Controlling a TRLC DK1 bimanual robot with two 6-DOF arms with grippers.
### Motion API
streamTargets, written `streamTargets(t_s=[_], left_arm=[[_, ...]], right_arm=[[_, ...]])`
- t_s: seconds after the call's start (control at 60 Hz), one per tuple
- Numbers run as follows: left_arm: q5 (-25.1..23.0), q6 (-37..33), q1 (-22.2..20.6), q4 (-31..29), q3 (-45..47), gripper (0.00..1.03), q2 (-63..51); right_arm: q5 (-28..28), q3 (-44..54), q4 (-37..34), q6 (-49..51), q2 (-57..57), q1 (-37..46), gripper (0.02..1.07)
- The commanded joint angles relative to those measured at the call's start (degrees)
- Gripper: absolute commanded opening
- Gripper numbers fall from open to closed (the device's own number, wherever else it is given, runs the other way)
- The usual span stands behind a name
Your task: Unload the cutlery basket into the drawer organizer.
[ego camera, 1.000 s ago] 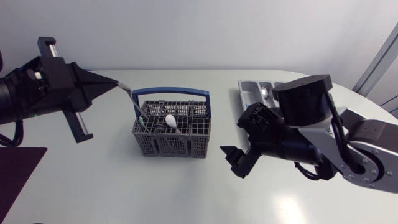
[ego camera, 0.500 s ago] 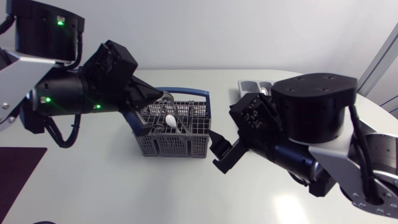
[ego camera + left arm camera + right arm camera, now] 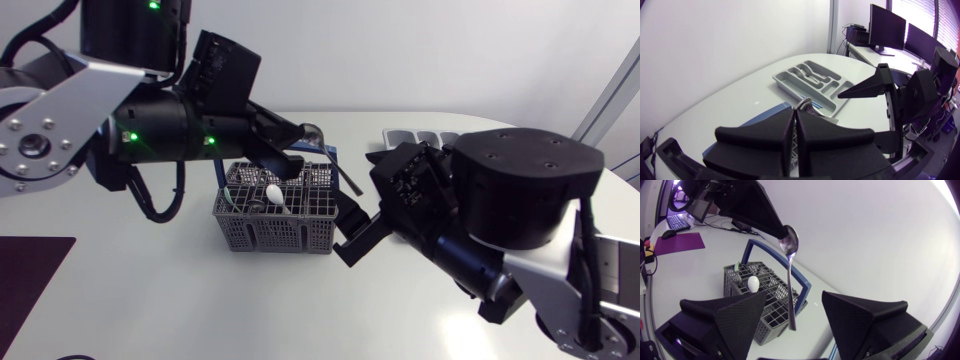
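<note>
L pincer: clenched on metal spoon. Black wedge fingers pressed flat together, only a hairline seam betw. them; grip is at the bowl end.

Spoon: polished steel, oval bowl uppermost, slim handle hanging near-vertical in right wrist view. In the air, above the end of the basket that faces the organizer, clear of both.

R pincer: released, matte grainy fingers spread wide. Spoon handle hangs betw. them, touching neither.

Basket: grey plastic lattice, rectangular, split into small cells, blue hoop handle arching over the top. Upright on worktop. Inside: white oval-ended piece standing up, plus darker metal pieces, type can't tell.

Organizer: grey moulded tray, rounded rim, long narrow compartments side by side. Flat on worktop, apart from the basket. In head view mostly hidden behind R arm. Some shapes in the compartments, can't make out which.

Worktop: white, smooth, slight sheen. Dark purple flat mat at the edge on the L-arm side
</note>
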State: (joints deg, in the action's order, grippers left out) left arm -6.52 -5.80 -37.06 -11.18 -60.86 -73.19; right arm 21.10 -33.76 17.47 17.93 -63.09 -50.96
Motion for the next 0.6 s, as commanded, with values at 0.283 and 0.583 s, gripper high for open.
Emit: streamTargets(t_s=[0.283, 0.583], left_arm=[[-4.11, 6.42, -0.82, -1.30, -5.50, 0.03, -6.62], [-4.73, 6.33, -0.73, -3.59, -7.25, 0.03, -8.64]], right_arm=[[5.09, 3.00, 14.52, 8.96, -9.33, -0.54, 0.56], [7.11, 4.05, 19.53, 12.12, -10.47, 0.77, 0.41]])
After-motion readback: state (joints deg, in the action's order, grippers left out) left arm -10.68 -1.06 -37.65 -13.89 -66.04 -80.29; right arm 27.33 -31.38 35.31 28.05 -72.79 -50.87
